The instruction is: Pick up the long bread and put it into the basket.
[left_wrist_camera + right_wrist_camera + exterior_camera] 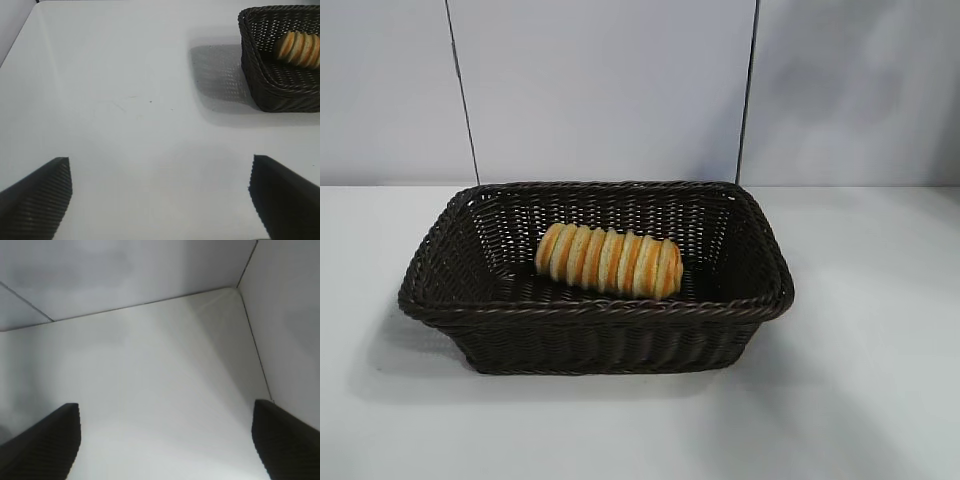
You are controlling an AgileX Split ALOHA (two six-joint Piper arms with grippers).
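Note:
The long bread (609, 261), a golden-tan ridged loaf with orange stripes, lies inside the dark-brown wicker basket (480, 310) at the middle of the white table. Both also show in the left wrist view, the bread (297, 48) inside the basket (260, 75). My left gripper (160, 175) is open and empty over bare table, well away from the basket. My right gripper (166, 415) is open and empty over bare table near a corner of the walls. Neither gripper shows in the exterior view.
A white table (860, 400) surrounds the basket. White wall panels (600, 90) stand behind it. In the right wrist view the table's corner (232, 290) meets the walls.

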